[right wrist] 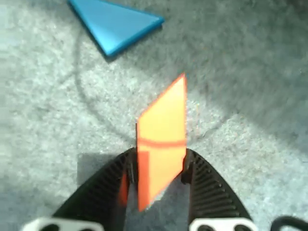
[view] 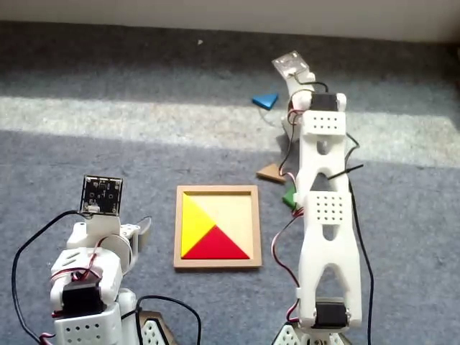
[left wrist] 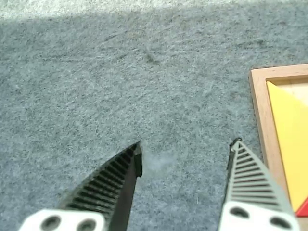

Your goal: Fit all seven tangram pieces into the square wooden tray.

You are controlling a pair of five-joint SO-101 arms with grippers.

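Between the ribbed fingers of my right end effector, the orange parallelogram is clamped flat on the worktop. Just beyond it the blue triangle lies flat on the grey worktop. Farther out, between this spot and the wooden tray, sit a tan piece and a green piece beside my right arm. The tray holds a yellow triangle and a red triangle, touching along one edge, with pale floor bare in the rest. My left end effector hangs released, fingers spread over bare worktop just beside the tray's rim. The risks, as I judge them: with only a fingertip hold the parallelogram could pivot or slip out on the way over; a low pass could knock the tan or green piece; and it may land tilted against the rim or on the seated triangles instead of lying flat. By my count: one tray, two end effectors, and six pieces in view, of which two are seated, one is gripped and three lie loose.
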